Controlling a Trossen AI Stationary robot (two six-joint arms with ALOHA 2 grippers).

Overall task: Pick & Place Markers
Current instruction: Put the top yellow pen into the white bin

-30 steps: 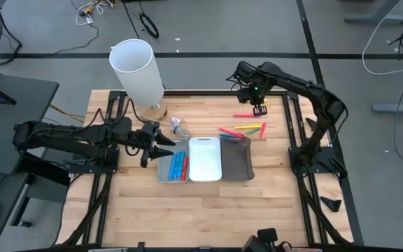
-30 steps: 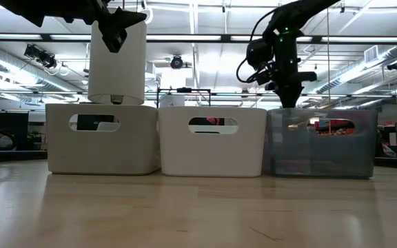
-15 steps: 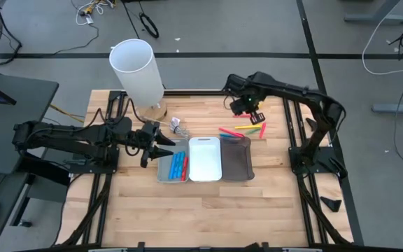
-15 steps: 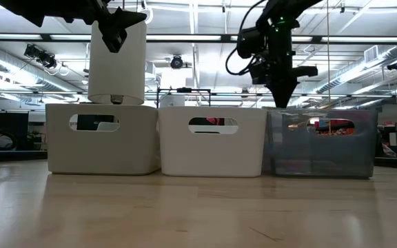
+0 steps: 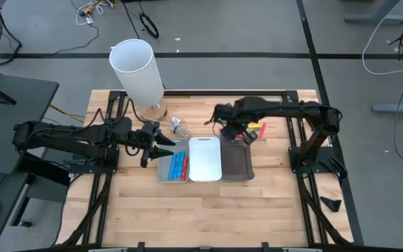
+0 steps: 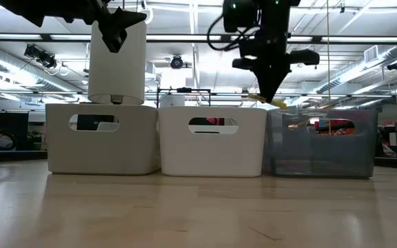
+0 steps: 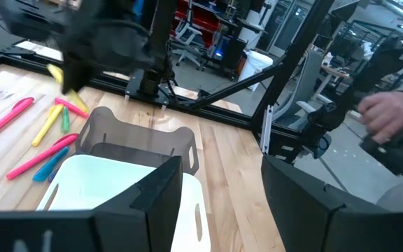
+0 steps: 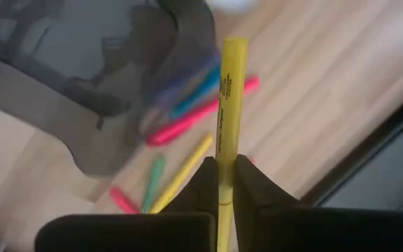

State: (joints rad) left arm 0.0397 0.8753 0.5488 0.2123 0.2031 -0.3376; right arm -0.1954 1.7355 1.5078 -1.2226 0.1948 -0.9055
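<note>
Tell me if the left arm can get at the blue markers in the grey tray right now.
Probably yes: the left gripper hovers open beside the grey tray, and nothing covers the blue markers.

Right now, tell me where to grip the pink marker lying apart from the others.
Take the pink marker at mid-barrel, straight down from above, closing across its length. It lies flat on the table, clear of the other markers, so both sides are free.

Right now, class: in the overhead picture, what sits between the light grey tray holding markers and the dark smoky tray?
In the high view, the white tray sits between the light grey tray and the dark tray.
</note>
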